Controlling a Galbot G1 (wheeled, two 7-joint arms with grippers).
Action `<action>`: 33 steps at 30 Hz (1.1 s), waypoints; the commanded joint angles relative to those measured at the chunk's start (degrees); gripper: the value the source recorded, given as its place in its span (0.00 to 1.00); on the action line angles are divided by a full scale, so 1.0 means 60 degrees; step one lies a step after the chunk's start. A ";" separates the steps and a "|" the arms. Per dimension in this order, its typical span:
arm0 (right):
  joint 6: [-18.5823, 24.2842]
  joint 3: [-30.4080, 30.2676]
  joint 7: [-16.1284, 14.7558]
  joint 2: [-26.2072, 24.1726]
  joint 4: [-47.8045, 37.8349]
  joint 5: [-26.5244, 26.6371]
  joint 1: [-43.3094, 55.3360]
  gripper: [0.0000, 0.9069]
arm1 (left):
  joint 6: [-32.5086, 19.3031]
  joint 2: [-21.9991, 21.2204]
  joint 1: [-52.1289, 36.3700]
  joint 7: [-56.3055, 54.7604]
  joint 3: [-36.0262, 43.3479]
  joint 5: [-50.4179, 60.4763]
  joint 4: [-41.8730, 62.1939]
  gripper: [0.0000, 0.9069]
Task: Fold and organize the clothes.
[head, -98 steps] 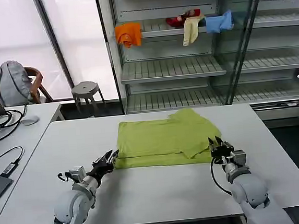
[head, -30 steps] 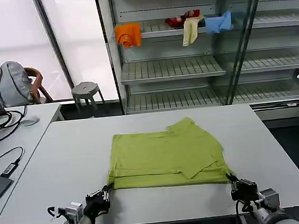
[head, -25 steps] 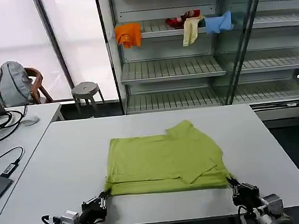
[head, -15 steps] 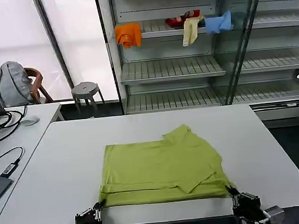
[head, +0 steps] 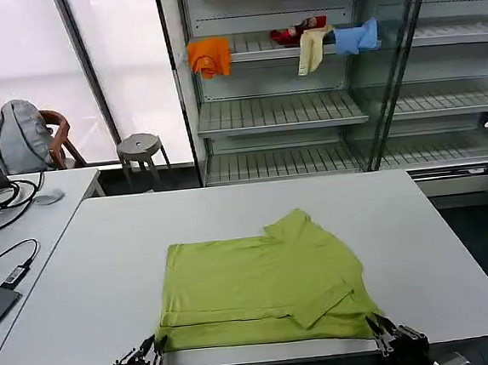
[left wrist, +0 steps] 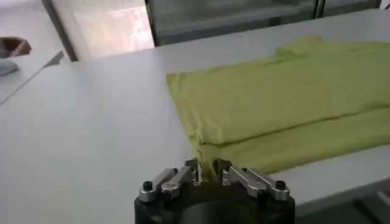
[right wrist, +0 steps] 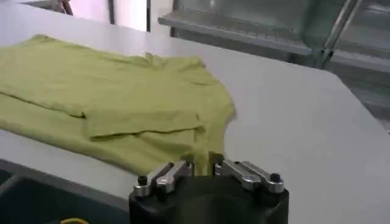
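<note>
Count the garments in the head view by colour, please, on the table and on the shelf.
Yellow-green T-shirt: 1
Orange garment: 1
Red garment: 1
Cream garment: 1
Blue garment: 1
Total: 5

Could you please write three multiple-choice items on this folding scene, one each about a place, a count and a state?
1. Where does the lime T-shirt lie?
A. at the table's near edge
B. on a shelf
C. on the stool

2. How many garments are on the upper shelf?
A. one
B. four
C. seven

3. What are the left claw and right claw doing?
A. hanging open, apart from the shirt
B. pinching the shirt's near corners
C. gripping the cables

Key:
1 A, its hem reaches the table edge.
2 B, orange, red, cream, blue.
3 B, fabric sits between each claw's fingers.
</note>
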 commanded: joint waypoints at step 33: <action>-0.0768 -0.5550 0.2760 0.2495 -0.9043 0.0902 1.2073 1.00 | 0.0096 0.0396 -0.8564 0.1001 0.2283 -0.2252 0.7699 1.00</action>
